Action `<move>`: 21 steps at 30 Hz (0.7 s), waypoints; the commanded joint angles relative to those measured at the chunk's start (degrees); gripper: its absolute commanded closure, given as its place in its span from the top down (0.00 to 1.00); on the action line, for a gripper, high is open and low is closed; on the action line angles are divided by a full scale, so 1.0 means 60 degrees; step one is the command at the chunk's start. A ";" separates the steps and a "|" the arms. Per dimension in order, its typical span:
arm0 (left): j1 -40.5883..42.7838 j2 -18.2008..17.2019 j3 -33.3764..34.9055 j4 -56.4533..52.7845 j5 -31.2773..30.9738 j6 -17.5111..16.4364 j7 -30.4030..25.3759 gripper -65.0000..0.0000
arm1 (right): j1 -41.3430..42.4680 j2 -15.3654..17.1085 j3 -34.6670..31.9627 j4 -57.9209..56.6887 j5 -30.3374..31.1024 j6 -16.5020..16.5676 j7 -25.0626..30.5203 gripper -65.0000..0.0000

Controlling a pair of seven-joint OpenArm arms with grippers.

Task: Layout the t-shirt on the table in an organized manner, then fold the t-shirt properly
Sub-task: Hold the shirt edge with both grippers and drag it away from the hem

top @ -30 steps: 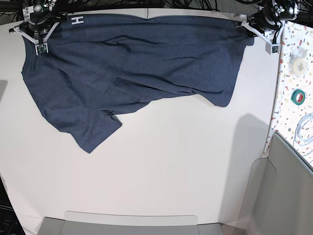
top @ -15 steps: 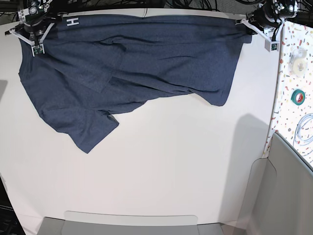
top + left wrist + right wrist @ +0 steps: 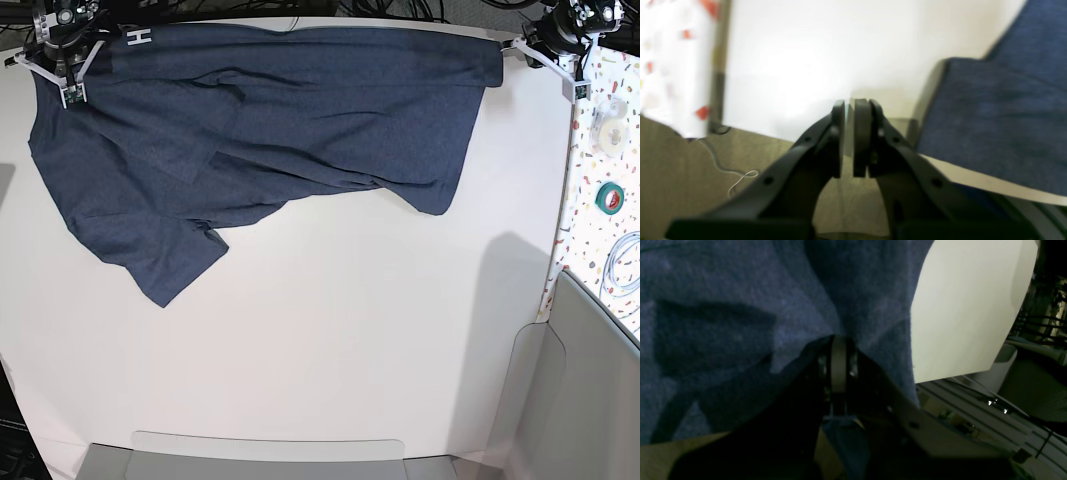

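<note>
two grippers at far table edge: right gripper clamped on shirt corner, left gripper nearly closed beside opposite corner, empty; shirt's long axis spans between them

The navy t-shirt lies rumpled along the white table's far edge, held by the right jaws only.

T-shirt spread across far half of desk, far edge along desk's far rim. One sleeve trails toward near-left. Right gripper at shirt's far-left corner; left gripper at far-right corner. Speckled strip right of desk, tape rolls on it.
</note>
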 commanded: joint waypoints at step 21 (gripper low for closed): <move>-0.0344 -0.0089 -0.0104 0.0212 0.0081 0.0034 -0.0108 0.06 | 0.0380 -0.0051 0.0399 0.1063 0.0288 0.0249 -0.0618 0.30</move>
